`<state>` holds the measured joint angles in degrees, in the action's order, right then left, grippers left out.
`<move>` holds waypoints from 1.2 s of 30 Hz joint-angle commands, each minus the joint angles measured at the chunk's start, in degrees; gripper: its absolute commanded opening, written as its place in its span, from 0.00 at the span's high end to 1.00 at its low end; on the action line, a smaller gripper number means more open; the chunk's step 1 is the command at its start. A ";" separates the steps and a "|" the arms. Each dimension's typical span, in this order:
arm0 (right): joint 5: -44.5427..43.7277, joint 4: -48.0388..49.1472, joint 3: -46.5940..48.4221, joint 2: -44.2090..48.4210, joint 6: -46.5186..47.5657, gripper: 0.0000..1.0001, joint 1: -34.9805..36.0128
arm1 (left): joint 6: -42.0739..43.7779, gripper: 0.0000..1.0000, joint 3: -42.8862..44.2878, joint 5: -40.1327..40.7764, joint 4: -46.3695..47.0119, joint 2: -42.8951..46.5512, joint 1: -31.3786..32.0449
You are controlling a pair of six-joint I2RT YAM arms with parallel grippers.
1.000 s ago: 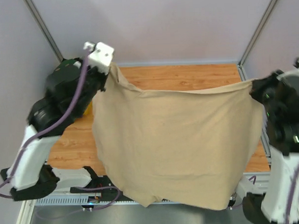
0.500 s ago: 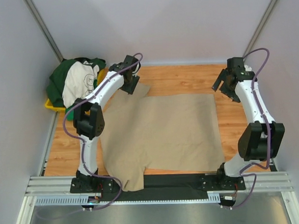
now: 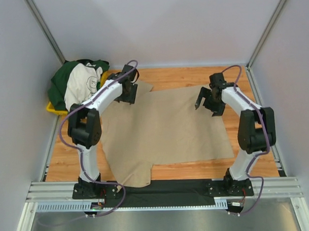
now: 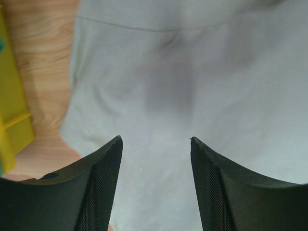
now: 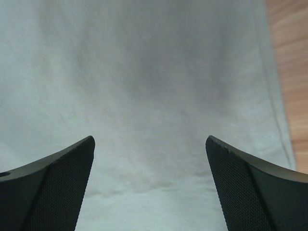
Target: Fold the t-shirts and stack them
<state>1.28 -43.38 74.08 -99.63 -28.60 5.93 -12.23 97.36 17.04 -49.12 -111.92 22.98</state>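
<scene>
Across the desk [image 3: 183,76] the tan shirt [image 3: 170,130], aloft a second ago, now lies spread flat, ready for folding, while the left arm [image 3: 100,99] and right arm [image 3: 240,100] have come in over its far part, their jaws open, holding nothing.

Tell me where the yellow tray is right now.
In the top view the yellow tray sits at the far left of the table, under the heap of green and cream shirts, left of the left claw.
</scene>
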 commanded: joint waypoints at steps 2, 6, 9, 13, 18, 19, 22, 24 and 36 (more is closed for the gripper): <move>2.94 2.51 10.87 -8.71 1.09 0.01 1.10 | -3.68 0.35 5.46 -5.26 1.58 -10.41 -2.68; 1.80 0.58 17.75 -17.42 0.83 0.01 0.66 | -3.68 0.35 13.27 -6.75 1.22 -18.23 -3.64; 1.45 -0.65 21.87 -24.97 -0.23 0.01 -1.27 | -4.12 0.35 22.73 -8.68 -1.75 -26.05 -4.78; 2.06 -1.45 26.98 -29.91 -1.37 0.09 -3.29 | -3.24 0.34 38.75 -10.53 -6.33 -38.34 -5.58; 0.48 -4.69 36.90 -35.26 -2.07 0.06 -4.96 | -2.98 0.29 48.71 -13.69 -3.20 -42.07 -6.28; 1.44 -5.14 40.92 -36.41 -1.99 0.06 -5.14 | -2.72 0.28 48.80 -14.83 -1.87 -41.37 -6.37; 2.76 -8.65 50.59 -40.19 0.11 0.06 -4.97 | -1.66 0.27 50.99 -16.08 0.08 -38.22 -6.72; 1.71 -10.50 52.38 -39.59 0.82 0.05 -4.97 | -0.96 0.26 50.48 -15.63 0.35 -32.35 -6.63; 0.92 -5.23 25.37 -3.52 1.97 0.01 -0.93 | -9.39 0.31 -7.23 -13.52 4.04 19.16 -4.27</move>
<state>3.31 -50.35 104.88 -116.49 -28.32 2.70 -17.74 102.08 3.60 -45.10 -99.55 17.21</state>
